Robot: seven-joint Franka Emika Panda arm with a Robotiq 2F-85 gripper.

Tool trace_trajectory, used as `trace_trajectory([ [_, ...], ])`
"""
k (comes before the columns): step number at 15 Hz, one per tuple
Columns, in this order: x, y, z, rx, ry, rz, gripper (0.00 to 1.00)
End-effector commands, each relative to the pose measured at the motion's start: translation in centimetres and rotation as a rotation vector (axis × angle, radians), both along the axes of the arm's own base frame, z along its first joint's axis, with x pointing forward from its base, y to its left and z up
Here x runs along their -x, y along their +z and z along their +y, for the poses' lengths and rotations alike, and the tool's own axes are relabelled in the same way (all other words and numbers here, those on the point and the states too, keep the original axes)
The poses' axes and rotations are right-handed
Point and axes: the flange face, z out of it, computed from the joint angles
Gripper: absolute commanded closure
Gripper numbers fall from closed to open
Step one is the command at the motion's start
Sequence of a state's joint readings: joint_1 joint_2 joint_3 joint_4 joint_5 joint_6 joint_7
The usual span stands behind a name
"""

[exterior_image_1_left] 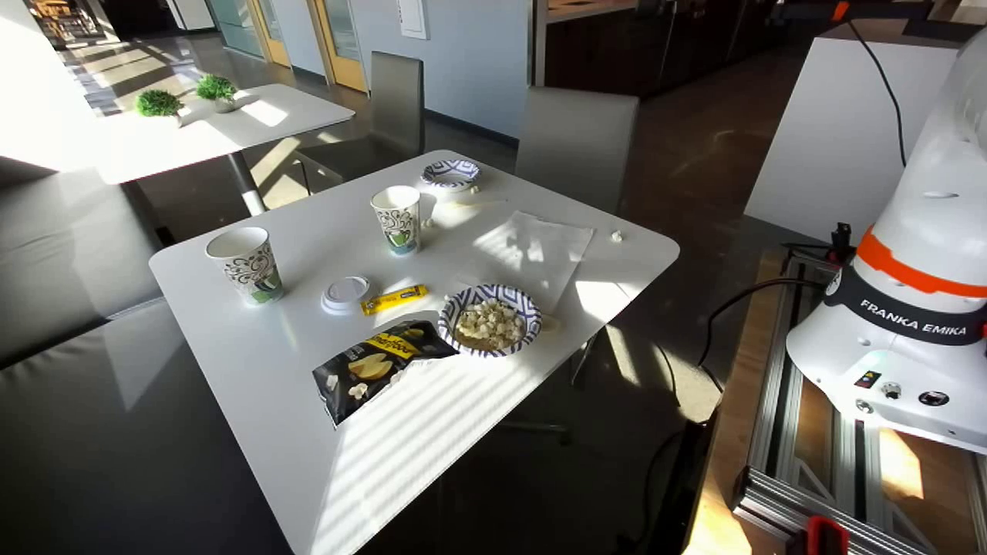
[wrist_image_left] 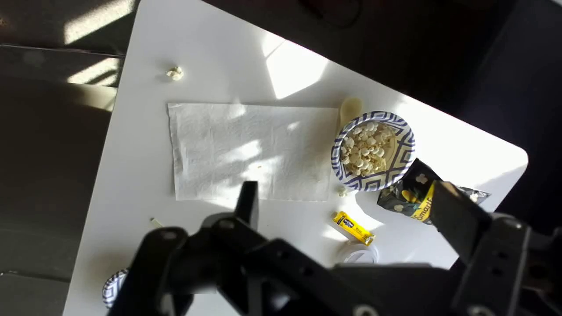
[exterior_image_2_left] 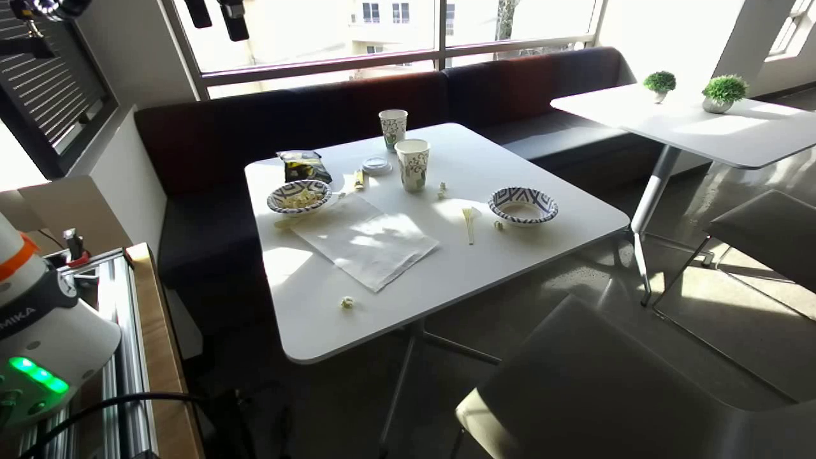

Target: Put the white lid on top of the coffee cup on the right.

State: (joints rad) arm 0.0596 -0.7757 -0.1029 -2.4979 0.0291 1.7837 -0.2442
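The white lid [exterior_image_1_left: 346, 294] lies flat on the table beside a yellow packet; it also shows in an exterior view [exterior_image_2_left: 377, 166] and, partly hidden by the gripper body, in the wrist view [wrist_image_left: 361, 254]. The coffee cup on the right [exterior_image_1_left: 399, 222] stands upright and uncovered, also in an exterior view [exterior_image_2_left: 413, 167]. A near-identical cup [exterior_image_1_left: 247, 266] stands upright to its left, also seen open in an exterior view [exterior_image_2_left: 393, 131]. My gripper [wrist_image_left: 351, 204] is open and empty, high above the table. Its fingertips show at the top of an exterior view [exterior_image_2_left: 217, 20]. I cannot make out either cup in the wrist view.
The yellow packet [exterior_image_1_left: 394, 299] touches or nearly touches the lid. A popcorn bowl [exterior_image_1_left: 527, 327], a black snack bag [exterior_image_1_left: 368, 368], a napkin [exterior_image_2_left: 376, 245], a patterned bowl [exterior_image_2_left: 523, 213], a light fork [exterior_image_2_left: 469, 224] and loose popcorn [exterior_image_2_left: 347, 302] lie on the white table [exterior_image_1_left: 270, 347].
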Motion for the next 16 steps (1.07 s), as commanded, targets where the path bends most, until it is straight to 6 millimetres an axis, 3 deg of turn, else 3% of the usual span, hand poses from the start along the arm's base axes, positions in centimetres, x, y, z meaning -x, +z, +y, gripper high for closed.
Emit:
trace_trajectory([
  [1,0.0,0.1,0.0,0.0,0.0,0.001,0.0],
  [3,-0.9,0.2,0.2,-0.008,0.013,-0.009,0.0],
  [4,-3.3,0.3,1.2,0.027,0.041,-0.028,0.0],
  [9,-10.5,-0.5,4.4,0.034,0.174,-0.067,0.0],
  [12,-14.6,-3.1,8.7,0.039,0.32,-0.025,0.0],
  [16,-19.5,-5.0,14.6,0.096,0.427,-0.032,0.0],
])
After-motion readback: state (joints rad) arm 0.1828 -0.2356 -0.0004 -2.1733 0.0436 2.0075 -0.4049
